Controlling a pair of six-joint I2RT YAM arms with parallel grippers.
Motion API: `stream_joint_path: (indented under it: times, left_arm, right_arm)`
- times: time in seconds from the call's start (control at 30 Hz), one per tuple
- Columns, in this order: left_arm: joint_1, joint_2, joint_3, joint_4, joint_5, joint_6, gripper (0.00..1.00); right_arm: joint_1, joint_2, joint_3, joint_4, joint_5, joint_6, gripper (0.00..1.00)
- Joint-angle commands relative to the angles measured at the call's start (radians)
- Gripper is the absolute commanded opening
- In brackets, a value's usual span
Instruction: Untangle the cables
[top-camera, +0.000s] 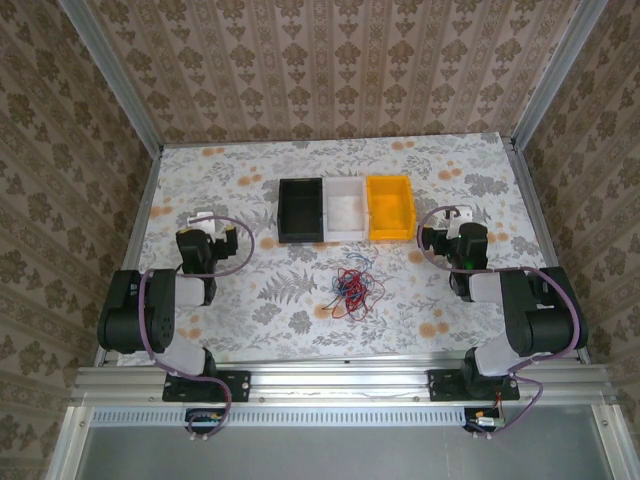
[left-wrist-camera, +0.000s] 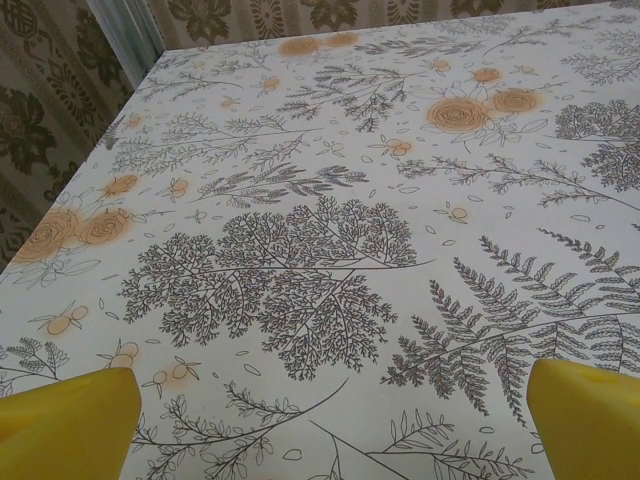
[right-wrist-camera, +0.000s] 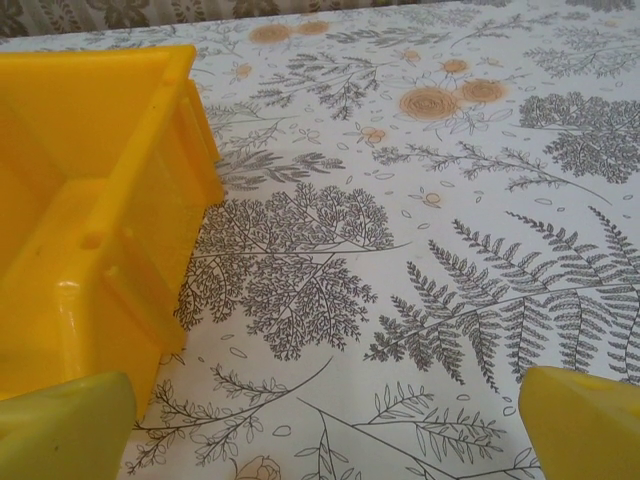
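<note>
The cables (top-camera: 352, 290) lay in one small red, blue and dark tangle midway between the table's (top-camera: 250, 300) left and right edges, nearer its near edge, before the white bin (right-wrist-camera: 90, 250). The left gripper (left-wrist-camera: 327, 420) and right gripper (right-wrist-camera: 325, 428) both hung wide-jawed, well apart from it. The step likely called for one gripper to pin an outer loop while the other slowly drew a single strand sideways, avoiding the knot's heart.

Table layout, overhead.
We find three bins (top-camera: 345, 181) side by side rear-centre on the table (top-camera: 250, 290). The cables (top-camera: 352, 290) lie before them, with the left gripper (top-camera: 205, 222) and right gripper (top-camera: 452, 218) well apart at the sides.
</note>
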Motion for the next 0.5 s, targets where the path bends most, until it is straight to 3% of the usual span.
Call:
stream_joint_path:
  times: [0.0, 0.47]
  left_arm:
    - [0.009, 0.009, 0.026, 0.034, -0.014, 0.024, 1.0]
    - [0.015, 0.009, 0.024, 0.034, 0.0, 0.022, 1.0]
  right_arm:
    - [-0.001, 0.012, 0.023, 0.04, 0.009, -0.014, 1.0]
    - [-0.001, 0.011, 0.02, 0.043, 0.008, -0.013, 1.0]
